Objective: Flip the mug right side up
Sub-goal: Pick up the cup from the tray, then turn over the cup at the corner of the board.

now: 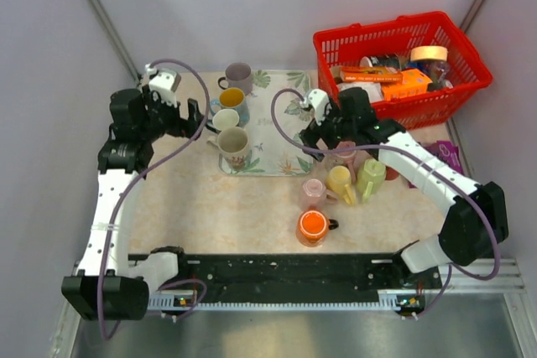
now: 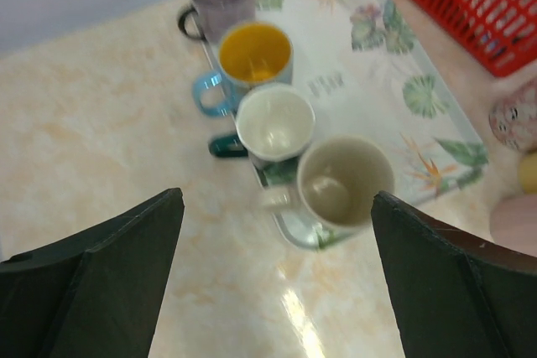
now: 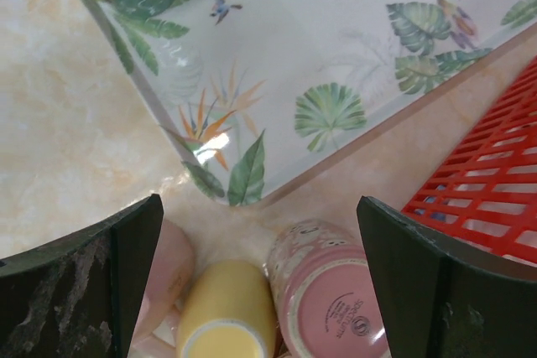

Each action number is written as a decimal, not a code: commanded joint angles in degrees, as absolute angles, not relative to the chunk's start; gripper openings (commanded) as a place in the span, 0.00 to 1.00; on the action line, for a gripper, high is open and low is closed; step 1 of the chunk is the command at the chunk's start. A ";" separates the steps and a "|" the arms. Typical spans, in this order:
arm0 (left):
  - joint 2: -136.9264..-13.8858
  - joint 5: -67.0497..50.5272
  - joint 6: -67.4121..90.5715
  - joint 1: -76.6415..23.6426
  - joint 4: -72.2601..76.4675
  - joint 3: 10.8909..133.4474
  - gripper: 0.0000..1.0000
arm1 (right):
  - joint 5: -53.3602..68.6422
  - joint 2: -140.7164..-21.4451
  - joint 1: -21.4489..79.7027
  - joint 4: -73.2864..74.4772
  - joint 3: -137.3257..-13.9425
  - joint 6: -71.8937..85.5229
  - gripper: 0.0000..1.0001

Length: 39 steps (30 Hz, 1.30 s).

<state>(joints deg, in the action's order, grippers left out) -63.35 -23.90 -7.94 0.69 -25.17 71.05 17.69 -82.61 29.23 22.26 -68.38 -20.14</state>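
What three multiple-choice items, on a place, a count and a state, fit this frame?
1. Where is the basket? A. far right B. near left C. near middle
2. How many mugs stand on the tray? A. two B. four C. six
3. The right gripper is: A. shut on a mug B. open, empty C. shut, empty
Key: 1 A, it stands at the far right; 2 B, four line the tray's left edge; 3 B, its jaws stand wide apart, nothing held.

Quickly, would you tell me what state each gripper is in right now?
Left gripper: open, holding nothing.
Right gripper: open, holding nothing.
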 commanded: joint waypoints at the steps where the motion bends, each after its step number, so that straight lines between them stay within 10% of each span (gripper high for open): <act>1: -58.46 -24.44 -3.78 0.70 -31.63 64.00 0.99 | 18.47 -80.25 32.42 29.26 -72.07 -23.29 0.99; 6: -52.57 -21.18 -4.30 0.62 -40.50 62.58 0.99 | 6.16 -82.43 38.40 40.57 -74.17 -28.90 0.99; 25: -37.18 -38.32 -9.67 10.02 -44.83 49.57 0.89 | 21.27 -63.82 45.69 60.99 -59.60 -67.75 0.88; 39: -34.45 -39.28 -7.30 13.01 -44.13 52.03 0.88 | 13.20 -66.80 59.05 38.87 -45.89 -54.42 0.70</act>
<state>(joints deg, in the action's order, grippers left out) -35.24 -37.34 -8.64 12.14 -45.95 49.10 16.25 -66.00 55.40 50.04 -48.77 -60.12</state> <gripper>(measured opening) 0.882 0.729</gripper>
